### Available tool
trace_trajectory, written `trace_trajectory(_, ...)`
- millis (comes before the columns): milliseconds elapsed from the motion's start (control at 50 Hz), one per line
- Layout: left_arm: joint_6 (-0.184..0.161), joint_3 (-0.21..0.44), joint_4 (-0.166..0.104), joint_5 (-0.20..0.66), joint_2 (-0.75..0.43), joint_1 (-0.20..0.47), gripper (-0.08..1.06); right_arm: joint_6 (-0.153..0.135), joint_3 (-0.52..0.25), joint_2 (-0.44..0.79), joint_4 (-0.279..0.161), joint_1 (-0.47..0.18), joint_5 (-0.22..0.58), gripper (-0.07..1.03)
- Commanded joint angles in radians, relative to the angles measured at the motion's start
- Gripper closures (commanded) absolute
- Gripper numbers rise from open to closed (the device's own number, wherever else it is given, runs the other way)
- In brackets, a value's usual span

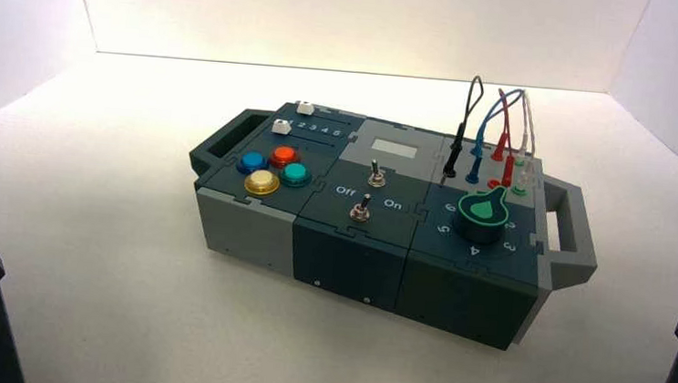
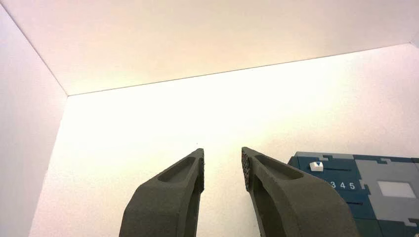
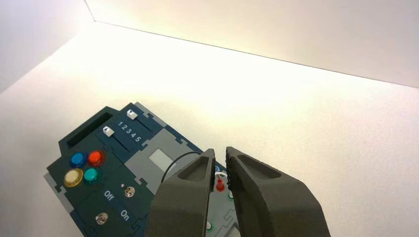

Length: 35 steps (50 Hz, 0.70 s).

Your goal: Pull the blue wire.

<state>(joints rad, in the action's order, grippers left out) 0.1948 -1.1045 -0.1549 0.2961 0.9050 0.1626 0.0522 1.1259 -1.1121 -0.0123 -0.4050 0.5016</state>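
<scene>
Blue wire is seen arched above the far right part of the box, between the black wire and the white wire; the red wire is crossed by it in the high view. Both slim blue plugs appear seated, one nearer the front.

Right gripper is held clear of the wires, off the box's right side. Its fingers are parted by a narrow gap, with nothing pinched. Left gripper is parked off the box's left side, fingers spread, empty.

Risks (judged, not observed): the red or black wire could be caught along with the blue one, since the loops are crowded. With so narrow a gap, the loop could be pushed aside unless the fingers are first widened. If only the top of the arch is pinched, the thin lead could slip, or one plug could be freed and the other left in. The green-edged knob could be bumped by a low approach from the front.

Visibility: both arms are cut off by the high view's edges. In the right wrist view much of the wire area is covered by the gripper's own fingers (the blue loop cannot be traced there). Which blue plug is gripped more easily cannot be told.
</scene>
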Motion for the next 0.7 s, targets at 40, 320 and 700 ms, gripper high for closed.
trace_trajectory(40,0.002,0.029,0.002,-0.009,-0.008,0.003,0.55,0.002,-0.021,0.015,-0.006,0.002,-0.005,0.82)
trace_trajectory(320,0.002,0.026,0.000,-0.009,-0.011,0.003,0.55,0.002,-0.021,0.018,-0.023,-0.003,-0.003,0.82)
trace_trajectory(700,0.002,0.048,-0.002,-0.011,-0.077,0.003,0.55,-0.009,-0.100,0.075,-0.235,-0.043,0.193,0.77)
